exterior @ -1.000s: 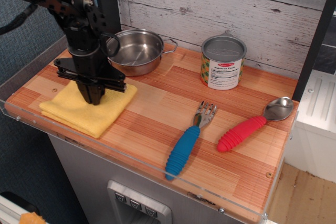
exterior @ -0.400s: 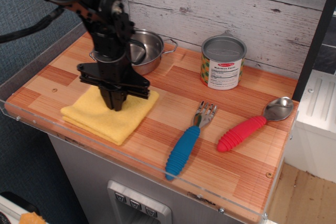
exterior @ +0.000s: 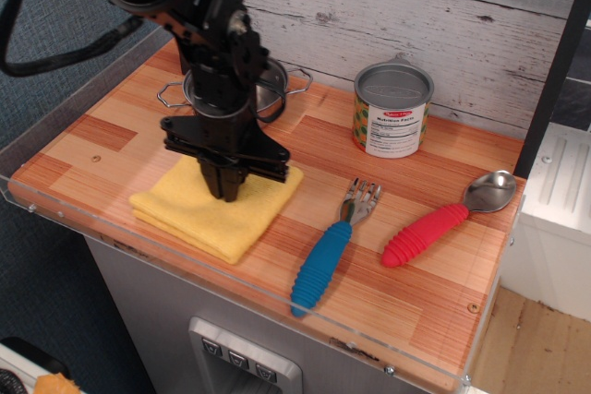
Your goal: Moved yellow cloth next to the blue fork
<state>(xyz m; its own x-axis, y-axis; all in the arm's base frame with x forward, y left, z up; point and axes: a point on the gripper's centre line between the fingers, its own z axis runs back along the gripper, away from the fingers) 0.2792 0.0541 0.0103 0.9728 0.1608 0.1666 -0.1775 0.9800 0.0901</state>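
On the wooden counter, the gripper presses its closed fingers into the yellow cloth, sliding it, which lies flat at nine o'clock of the blue fork, near but apart.

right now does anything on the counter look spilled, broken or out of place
Nothing stands out. The can is upright, the fork and spoon lie flat and apart, and the cloth sits folded under the gripper.

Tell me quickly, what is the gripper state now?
Gripper: fingers closed together, pressed down on the cloth, sliding it.
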